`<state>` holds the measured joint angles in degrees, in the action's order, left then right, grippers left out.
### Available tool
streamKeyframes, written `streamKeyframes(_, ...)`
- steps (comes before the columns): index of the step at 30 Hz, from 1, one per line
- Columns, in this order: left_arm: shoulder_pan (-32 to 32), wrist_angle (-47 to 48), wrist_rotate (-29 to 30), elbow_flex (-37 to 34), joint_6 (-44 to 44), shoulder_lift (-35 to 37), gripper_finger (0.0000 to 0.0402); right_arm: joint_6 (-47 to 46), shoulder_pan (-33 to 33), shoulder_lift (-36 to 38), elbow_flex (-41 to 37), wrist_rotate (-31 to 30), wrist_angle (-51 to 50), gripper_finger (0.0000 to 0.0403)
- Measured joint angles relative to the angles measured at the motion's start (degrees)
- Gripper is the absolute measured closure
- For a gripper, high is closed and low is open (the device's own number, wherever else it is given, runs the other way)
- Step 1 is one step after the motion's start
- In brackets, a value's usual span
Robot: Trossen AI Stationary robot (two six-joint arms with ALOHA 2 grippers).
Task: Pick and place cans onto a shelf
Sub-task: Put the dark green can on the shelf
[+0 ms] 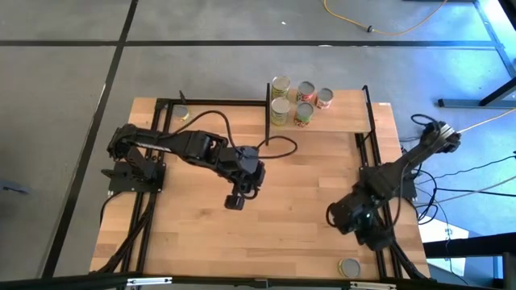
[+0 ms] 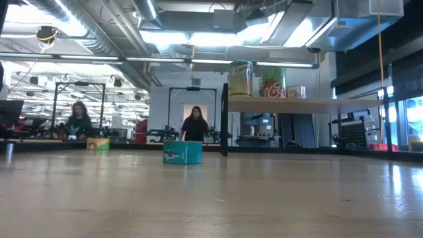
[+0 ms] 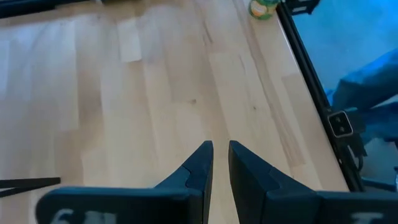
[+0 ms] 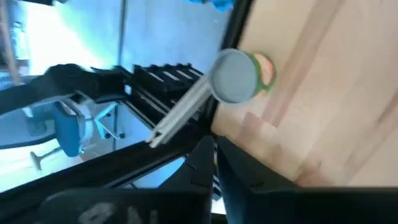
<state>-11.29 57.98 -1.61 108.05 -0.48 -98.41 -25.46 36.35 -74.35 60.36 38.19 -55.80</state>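
The shelf [image 1: 339, 121] stands at the table's far edge, right of centre, with several cans on it, among them two yellow-green ones [image 1: 280, 85] [image 1: 280, 110] and a red one [image 1: 304, 113]. They also show in the low view [image 2: 241, 79]. One can [image 1: 182, 113] stands at the far left. Another [image 1: 349, 267] stands at the near right corner and shows in both wrist views [image 3: 261, 7] [image 4: 236, 74]. A teal can [image 2: 183, 152] stands on the table in the low view. My left gripper [image 1: 235, 201] [image 3: 221, 146] is slightly open and empty above the table's middle. My right gripper [image 1: 339, 216] [image 4: 214, 144] is shut and empty at the near right.
Black frame rails [image 1: 367, 145] run along the table's sides and edge the shelf. A black cable [image 1: 274, 145] loops from the left arm over the table. Bare wood [image 1: 282, 234] lies between the two grippers. People stand in the room beyond the table [image 2: 195, 122].
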Motion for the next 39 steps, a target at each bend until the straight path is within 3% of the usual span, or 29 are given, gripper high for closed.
streamKeyframes(7,-2.26,0.53,0.01,0.0,0.03,0.0,0.0357,0.25,2.09,-5.26,0.0,-6.05,1.39,0.0334)
streamKeyframes(10,-3.24,0.53,0.0,0.0,0.03,0.0,0.0357,0.39,3.9,-7.6,0.0,-10.61,3.14,0.0332)
streamKeyframes(18,-5.1,0.52,0.83,0.0,-0.32,0.0,0.0357,0.42,7.65,-12.86,0.0,-11.55,12.23,0.0333)
streamKeyframes(23,-5.81,0.52,0.85,0.0,-0.34,0.0,0.0357,0.58,9.42,-15.79,0.0,-16.23,12.85,0.0333)
streamKeyframes(39,-5.64,0.52,0.94,0.0,0.61,0.02,0.0357,1.79,12.36,-23.95,0.0,-13.03,13.61,0.0333)
